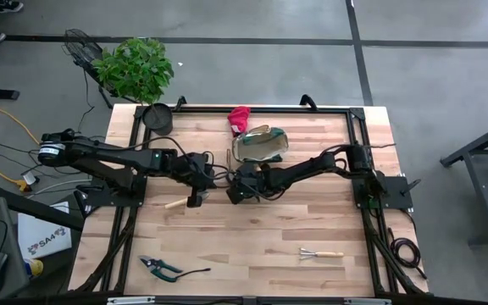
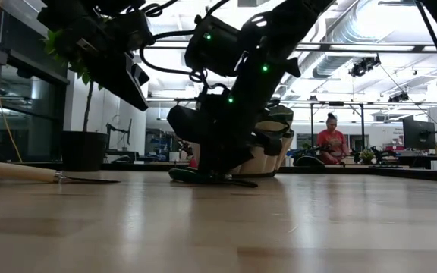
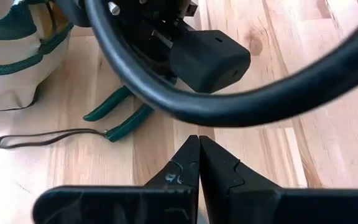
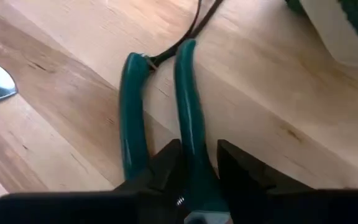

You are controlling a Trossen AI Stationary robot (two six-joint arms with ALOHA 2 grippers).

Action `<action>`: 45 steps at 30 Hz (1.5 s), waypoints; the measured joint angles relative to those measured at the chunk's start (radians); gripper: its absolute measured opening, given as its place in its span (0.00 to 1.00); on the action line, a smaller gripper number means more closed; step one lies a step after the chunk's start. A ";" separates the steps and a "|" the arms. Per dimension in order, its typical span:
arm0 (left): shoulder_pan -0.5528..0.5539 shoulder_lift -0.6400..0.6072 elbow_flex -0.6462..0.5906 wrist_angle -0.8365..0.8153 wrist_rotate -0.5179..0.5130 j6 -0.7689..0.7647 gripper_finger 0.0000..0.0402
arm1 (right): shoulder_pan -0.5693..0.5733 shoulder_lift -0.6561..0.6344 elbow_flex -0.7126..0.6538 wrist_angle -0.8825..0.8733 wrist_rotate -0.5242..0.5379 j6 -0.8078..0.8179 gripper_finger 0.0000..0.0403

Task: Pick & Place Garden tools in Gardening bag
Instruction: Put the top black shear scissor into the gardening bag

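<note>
Pruner handle (image 4: 191,124) between right pincer (image 4: 197,168) fingers

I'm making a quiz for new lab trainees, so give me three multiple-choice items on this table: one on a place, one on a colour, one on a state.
1. Where is the red glove?
A. inside the bag
B. on the table beside the bag
C. by the front edge

2. What colour are the tool handles at the right gripper?
A. green
B. yellow
C. red

3. How are the left gripper's fingers?
A. wide open
B. shut on a tool
C. shut and empty

Answers:
1. B: the red glove lies next to the bag.
2. A: the handles at the right gripper are green.
3. C: the left gripper has its tips together with nothing between them.
</note>
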 joint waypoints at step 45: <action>0.000 0.001 0.000 0.034 0.016 -0.003 0.00 | 0.133 -0.485 0.001 -0.364 0.334 -0.071 0.08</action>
